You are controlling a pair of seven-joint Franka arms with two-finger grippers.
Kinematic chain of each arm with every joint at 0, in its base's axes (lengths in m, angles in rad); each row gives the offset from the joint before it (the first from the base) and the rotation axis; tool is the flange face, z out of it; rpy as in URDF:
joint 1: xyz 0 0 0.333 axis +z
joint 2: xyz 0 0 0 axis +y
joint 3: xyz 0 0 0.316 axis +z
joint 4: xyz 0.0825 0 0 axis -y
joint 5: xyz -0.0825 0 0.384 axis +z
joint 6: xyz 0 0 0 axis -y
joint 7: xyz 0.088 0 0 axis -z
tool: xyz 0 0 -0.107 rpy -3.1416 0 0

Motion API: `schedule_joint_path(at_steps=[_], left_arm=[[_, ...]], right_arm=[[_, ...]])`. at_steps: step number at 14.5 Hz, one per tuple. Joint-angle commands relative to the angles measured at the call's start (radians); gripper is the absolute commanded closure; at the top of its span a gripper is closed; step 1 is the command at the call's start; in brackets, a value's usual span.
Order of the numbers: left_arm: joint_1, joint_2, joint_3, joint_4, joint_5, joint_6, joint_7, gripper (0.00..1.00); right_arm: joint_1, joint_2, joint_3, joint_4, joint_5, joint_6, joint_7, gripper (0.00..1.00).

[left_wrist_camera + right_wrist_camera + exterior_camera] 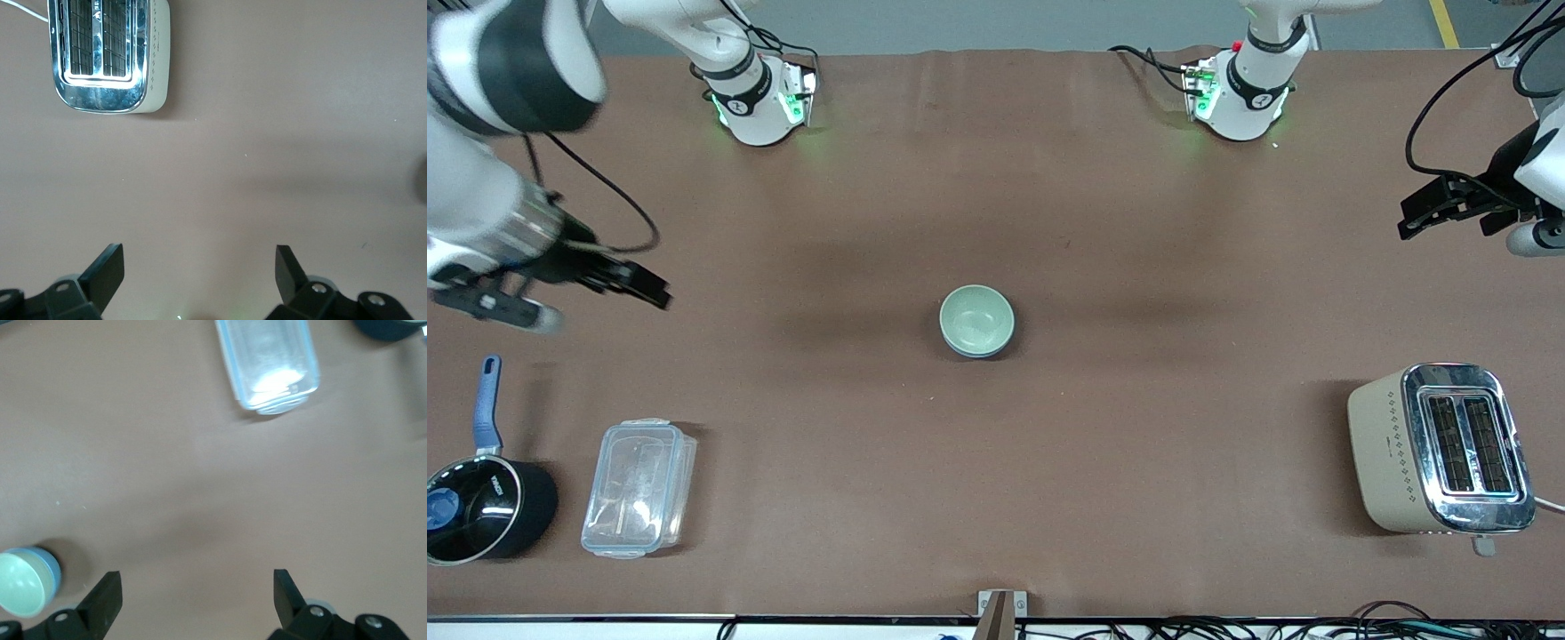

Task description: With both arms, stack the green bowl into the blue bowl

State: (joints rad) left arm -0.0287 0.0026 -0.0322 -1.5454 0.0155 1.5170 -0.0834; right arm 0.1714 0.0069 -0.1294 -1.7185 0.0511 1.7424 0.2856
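The green bowl (976, 317) sits nested inside the blue bowl (971, 353) at the middle of the table; only a thin blue rim shows around it. The pair also shows in the right wrist view, green bowl (22, 581) inside blue bowl (53, 565). My right gripper (660, 293) is open and empty, up over bare table toward the right arm's end, well apart from the bowls; its own view shows it too (197, 583). My left gripper (1409, 218) is open and empty, up over the left arm's end of the table; it also shows in its wrist view (200, 260).
A beige and chrome toaster (1436, 449) stands toward the left arm's end, nearer the front camera; it shows in the left wrist view (107, 57). A clear plastic box (639, 487) and a black saucepan with a blue handle (480, 507) stand toward the right arm's end.
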Motion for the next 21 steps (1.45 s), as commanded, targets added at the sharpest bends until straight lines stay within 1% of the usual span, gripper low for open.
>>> schedule_joint_path(at_steps=[1,4,6,9,10,12,13,15,16,19,21], left_arm=[[-0.007,-0.013,0.003,0.001,-0.009,-0.009,0.014,0.00],[-0.003,-0.012,0.003,0.004,-0.009,-0.008,0.016,0.00],[-0.008,-0.010,0.003,0.004,-0.003,-0.009,0.014,0.00],[-0.008,-0.009,0.002,0.005,-0.002,-0.009,0.014,0.00],[-0.011,-0.009,0.000,0.005,-0.002,-0.009,0.016,0.00],[-0.007,-0.010,-0.030,0.004,0.000,-0.009,0.016,0.00],[-0.007,-0.010,-0.043,0.004,0.000,-0.009,0.016,0.00],[-0.005,-0.012,-0.049,0.005,0.000,-0.009,0.016,0.00],[-0.005,-0.012,-0.051,0.005,0.000,-0.008,0.017,0.00],[-0.003,-0.018,-0.051,0.004,-0.005,-0.009,0.024,0.00],[-0.005,-0.016,-0.051,0.004,-0.006,-0.009,0.024,0.00]], right_arm=[[-0.090,-0.108,0.017,-0.066,-0.020,-0.012,-0.133,0.00],[-0.163,-0.127,0.017,-0.047,-0.023,-0.021,-0.287,0.00],[-0.194,-0.117,0.017,0.009,-0.025,-0.023,-0.362,0.00],[-0.217,-0.096,0.017,0.046,-0.023,-0.026,-0.373,0.00],[-0.228,-0.096,0.017,0.048,-0.019,-0.049,-0.381,0.00],[-0.233,-0.091,0.023,0.065,-0.020,-0.116,-0.379,0.00],[-0.253,-0.091,0.037,0.072,-0.020,-0.127,-0.378,0.00],[-0.320,-0.091,0.103,0.074,-0.022,-0.129,-0.382,0.00],[-0.331,-0.091,0.118,0.074,-0.022,-0.130,-0.381,0.00],[-0.314,-0.094,0.119,0.074,-0.025,-0.135,-0.384,0.00],[-0.297,-0.094,0.117,0.077,-0.048,-0.135,-0.384,0.00]])
